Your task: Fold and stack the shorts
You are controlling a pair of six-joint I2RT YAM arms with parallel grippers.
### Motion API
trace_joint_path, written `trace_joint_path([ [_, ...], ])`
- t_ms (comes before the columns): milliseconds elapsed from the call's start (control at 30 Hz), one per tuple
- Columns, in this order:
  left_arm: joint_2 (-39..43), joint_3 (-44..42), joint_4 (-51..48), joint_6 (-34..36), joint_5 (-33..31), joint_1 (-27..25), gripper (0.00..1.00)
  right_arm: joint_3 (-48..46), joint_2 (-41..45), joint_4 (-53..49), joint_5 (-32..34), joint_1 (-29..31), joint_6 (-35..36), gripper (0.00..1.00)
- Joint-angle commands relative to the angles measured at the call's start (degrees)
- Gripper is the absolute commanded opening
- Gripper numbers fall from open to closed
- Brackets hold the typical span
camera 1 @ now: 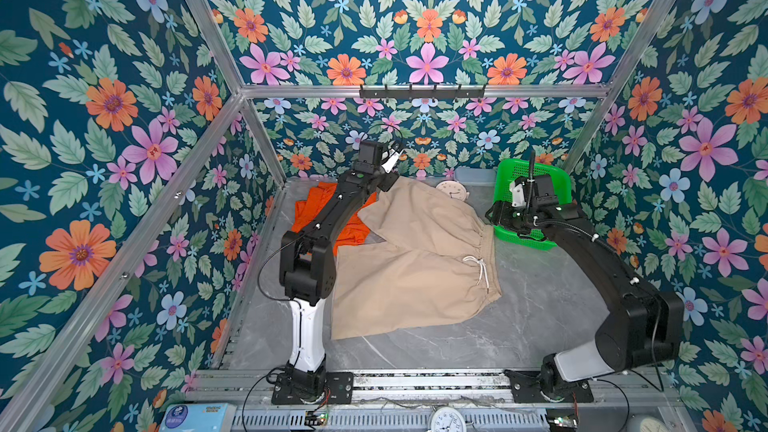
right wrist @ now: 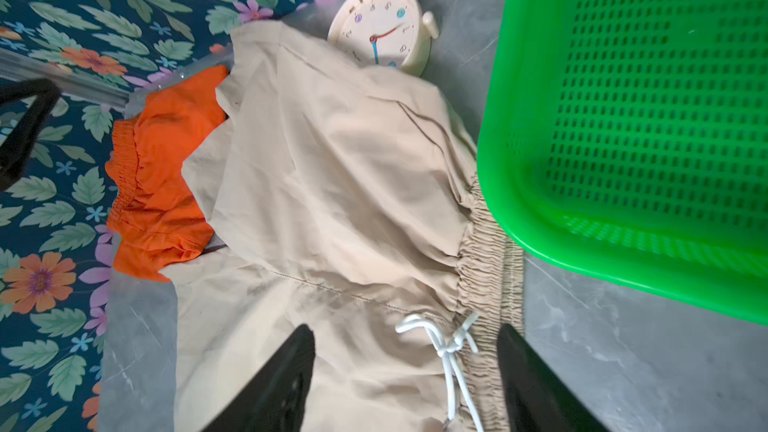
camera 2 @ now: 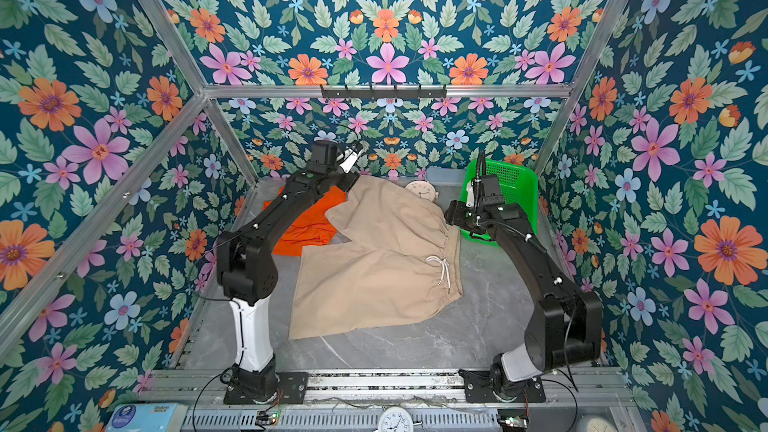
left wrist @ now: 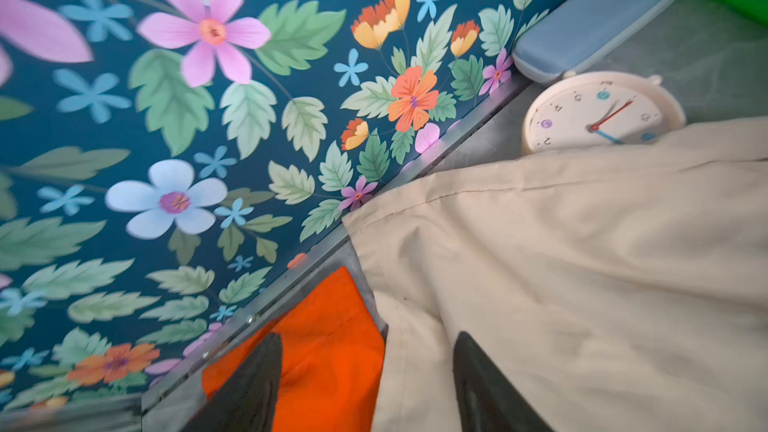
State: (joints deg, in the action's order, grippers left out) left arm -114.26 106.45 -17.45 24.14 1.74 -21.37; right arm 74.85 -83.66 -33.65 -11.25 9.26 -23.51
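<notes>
Evidently the beige fabric shorts with white drawstring (camera 1: 415,268) lie spread on the grey marbled tabletop (camera 1: 540,317), overlapping the crumpled bright orange shorts (right wrist: 166,184), so the left jaws over a leg hem and right jaws over the waistband gape empty, likely poised to fold.

Grn basket (right wrist: 496,168), clock (right wrist: 380,31), blue case (left wrist: 598,22)

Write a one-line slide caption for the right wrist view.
Open right pincer over white drawstring of beige cloth shorts; orange cloth shorts, round cream clock and green plastic basket nearby.
</notes>
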Motion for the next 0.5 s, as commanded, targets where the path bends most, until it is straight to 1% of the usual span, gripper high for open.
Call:
trace_joint_path([
  [0, 7.7, -9.8, -0.2, -10.7, 1.4, 0.1, 0.67, -4.5, 4.8, -3.1, -0.8, 0.0, 1.4, 0.69],
  [100, 16.8, -23.5, 0.9, -18.6, 4.5, 0.1, 0.67, -12.4, 9.4, -2.6, -6.3, 0.0, -0.1, 0.69],
  [167, 21.8, -32.6, 3.4, -25.4, 6.8, 0.1, 0.67, -17.8, 11.9, -1.8, -7.1, -0.3, -2.2, 0.69],
  [200, 24.2, -37.2, 5.2, -29.3, 9.0, 0.1, 0.66, -20.9, 13.1, -1.1, -7.7, -1.0, -3.4, 0.69],
  [233, 26.3, -41.2, 6.8, -32.3, 12.1, 0.1, 0.66, -23.7, 13.9, 0.0, -9.6, -2.4, -4.7, 0.69],
  [267, 27.8, -44.3, 8.1, -34.4, 13.8, 0.1, 0.66, -26.3, 14.7, 1.1, -12.3, -4.1, -6.0, 0.69],
  [333, 30.8, -50.2, 11.1, -40.1, 14.0, 0.1, 0.65, -32.3, 15.9, 6.5, -18.7, -8.3, -9.1, 0.69],
  [400, 32.6, -54.9, 14.0, -44.5, 14.7, 0.1, 0.64, -36.8, 16.2, 10.9, -23.1, -11.4, -11.8, 0.69],
  [467, 33.6, -57.8, 15.1, -47.1, 14.4, 0.1, 0.63, -39.7, 15.7, 14.1, -26.1, -12.7, -14.3, 0.69],
])
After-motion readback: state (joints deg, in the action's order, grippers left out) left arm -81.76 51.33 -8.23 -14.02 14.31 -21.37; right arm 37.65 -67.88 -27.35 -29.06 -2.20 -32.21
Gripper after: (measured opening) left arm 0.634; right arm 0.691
